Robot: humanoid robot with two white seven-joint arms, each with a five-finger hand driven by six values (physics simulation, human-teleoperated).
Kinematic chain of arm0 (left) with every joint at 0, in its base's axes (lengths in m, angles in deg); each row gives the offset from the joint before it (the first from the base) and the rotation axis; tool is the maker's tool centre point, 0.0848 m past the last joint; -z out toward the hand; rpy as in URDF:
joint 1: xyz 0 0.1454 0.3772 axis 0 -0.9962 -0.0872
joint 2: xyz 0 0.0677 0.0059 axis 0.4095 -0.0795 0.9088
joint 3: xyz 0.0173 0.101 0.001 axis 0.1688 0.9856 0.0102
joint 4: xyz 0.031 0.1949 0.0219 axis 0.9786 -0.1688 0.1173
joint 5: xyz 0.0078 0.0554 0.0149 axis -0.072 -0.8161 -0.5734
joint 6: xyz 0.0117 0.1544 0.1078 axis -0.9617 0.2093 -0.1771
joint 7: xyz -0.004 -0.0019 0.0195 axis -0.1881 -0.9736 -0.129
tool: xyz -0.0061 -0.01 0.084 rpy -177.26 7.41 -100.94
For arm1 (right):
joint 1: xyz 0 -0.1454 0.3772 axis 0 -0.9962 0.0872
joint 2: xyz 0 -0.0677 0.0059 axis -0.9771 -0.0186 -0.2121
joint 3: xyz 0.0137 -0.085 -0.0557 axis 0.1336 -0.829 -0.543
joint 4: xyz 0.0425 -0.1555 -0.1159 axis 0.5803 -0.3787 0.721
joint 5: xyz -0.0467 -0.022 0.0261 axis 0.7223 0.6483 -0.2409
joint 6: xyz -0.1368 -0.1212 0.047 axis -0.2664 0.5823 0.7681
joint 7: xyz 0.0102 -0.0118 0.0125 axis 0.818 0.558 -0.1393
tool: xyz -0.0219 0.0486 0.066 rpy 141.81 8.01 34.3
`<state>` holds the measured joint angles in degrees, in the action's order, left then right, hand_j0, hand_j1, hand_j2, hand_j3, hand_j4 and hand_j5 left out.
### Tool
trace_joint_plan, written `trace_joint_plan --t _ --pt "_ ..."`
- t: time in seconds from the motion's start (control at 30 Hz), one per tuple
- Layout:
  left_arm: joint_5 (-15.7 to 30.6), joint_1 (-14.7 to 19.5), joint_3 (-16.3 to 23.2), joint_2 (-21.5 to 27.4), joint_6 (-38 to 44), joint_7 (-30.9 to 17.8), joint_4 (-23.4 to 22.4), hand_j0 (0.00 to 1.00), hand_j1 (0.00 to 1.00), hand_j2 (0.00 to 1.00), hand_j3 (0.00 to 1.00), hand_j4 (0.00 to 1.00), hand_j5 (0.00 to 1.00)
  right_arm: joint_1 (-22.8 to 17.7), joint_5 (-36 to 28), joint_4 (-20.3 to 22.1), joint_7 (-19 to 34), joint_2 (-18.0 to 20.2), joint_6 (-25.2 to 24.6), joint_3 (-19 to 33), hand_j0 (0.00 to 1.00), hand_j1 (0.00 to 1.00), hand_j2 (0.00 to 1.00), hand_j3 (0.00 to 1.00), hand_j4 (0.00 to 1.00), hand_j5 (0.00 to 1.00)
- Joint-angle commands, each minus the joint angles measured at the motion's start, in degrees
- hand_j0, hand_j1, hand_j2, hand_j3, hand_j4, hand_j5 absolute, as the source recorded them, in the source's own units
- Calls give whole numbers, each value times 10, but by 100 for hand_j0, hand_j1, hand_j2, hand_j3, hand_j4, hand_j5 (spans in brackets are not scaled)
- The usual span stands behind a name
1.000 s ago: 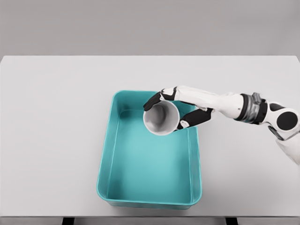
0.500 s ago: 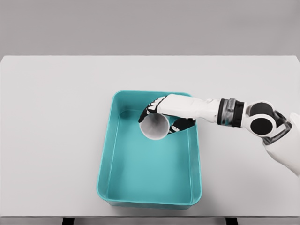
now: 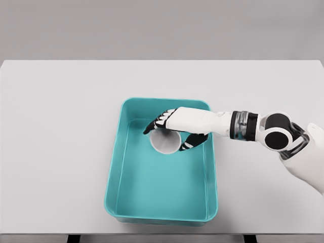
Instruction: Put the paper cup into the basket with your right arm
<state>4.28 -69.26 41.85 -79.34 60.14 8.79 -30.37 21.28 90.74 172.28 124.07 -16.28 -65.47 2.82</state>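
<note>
A white paper cup point(image 3: 165, 142) lies tilted on its side with its open mouth facing the camera, low inside the teal basket point(image 3: 112, 178) near its far end. My right hand point(image 3: 169, 133) reaches in from the right and is opening to let go of the cup, fingers over its top and thumb under its right side. The hand covers the cup's base. The left arm is out of the picture.
The basket stands in the middle of a white table point(image 3: 55, 131). The table's front edge runs just below the basket's near wall.
My right hand has carried the cup left and down into the basket, from above the far end to low inside it. The forearm has stretched further over the rim.
</note>
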Motion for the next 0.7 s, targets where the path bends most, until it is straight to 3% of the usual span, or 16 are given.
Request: trace_joint_plan --t 0.0,0.27,0.37,0.43,0.5,0.53,0.57,0.63,0.67 --pt "0 0 0 0 0 0 0 100 100 100 100 100 100 0 -2 0 0 0 1 0 100 100 100 100 100 100" --pt "0 0 0 0 0 0 0 100 100 100 100 100 100 0 -1 1 0 7 17 10 100 100 100 100 100 100" --pt "0 0 0 0 0 0 0 100 100 100 100 100 100 -2 -5 1 0 15 18 49 100 100 100 100 100 100" --pt "0 0 0 0 0 0 0 100 100 100 100 100 100 -10 -21 1 0 17 22 103 100 100 100 100 100 100" --pt "0 0 0 0 0 0 0 100 100 100 100 100 100 -25 -130 1 0 31 33 162 100 100 100 100 100 100" --pt "0 0 0 0 0 0 0 100 100 100 100 100 100 -33 -235 1 0 57 54 200 100 100 100 100 100 100" --pt "0 0 0 0 0 0 0 100 100 100 100 100 100 -39 -291 1 0 72 67 224 100 100 100 100 100 100" --pt "0 0 0 0 0 0 0 100 100 100 100 100 100 -73 -353 0 0 102 79 273 100 100 100 100 100 100" --pt "0 0 0 0 0 0 0 100 100 100 100 100 100 -97 -355 0 0 109 79 303 100 100 100 100 100 100"
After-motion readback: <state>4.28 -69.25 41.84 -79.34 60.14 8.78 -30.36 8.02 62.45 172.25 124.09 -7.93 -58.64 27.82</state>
